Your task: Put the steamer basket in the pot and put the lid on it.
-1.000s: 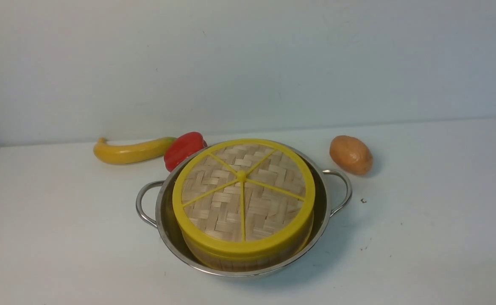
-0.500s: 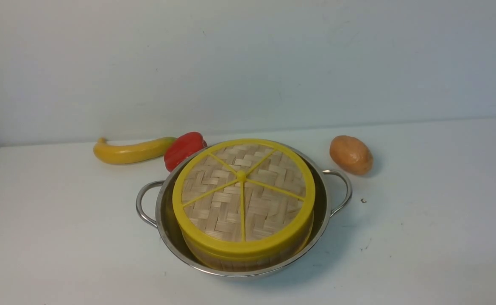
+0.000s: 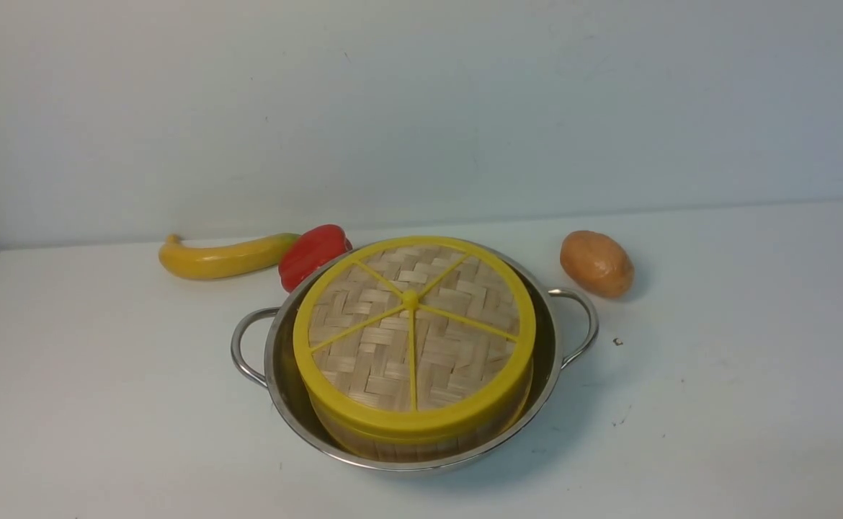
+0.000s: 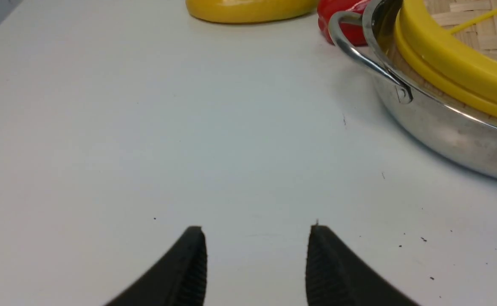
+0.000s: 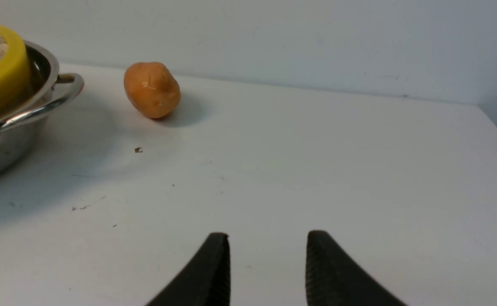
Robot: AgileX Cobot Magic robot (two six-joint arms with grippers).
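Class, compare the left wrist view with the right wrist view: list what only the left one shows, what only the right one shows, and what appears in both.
Only the left wrist view shows the banana, a bit of the red pepper behind the pot's handle, and the left gripper, open over bare table.

Only the right wrist view shows the potato, the back wall and the right gripper, open and empty.

Both show part of the pot and the lid with its yellow rim, plus the white table.
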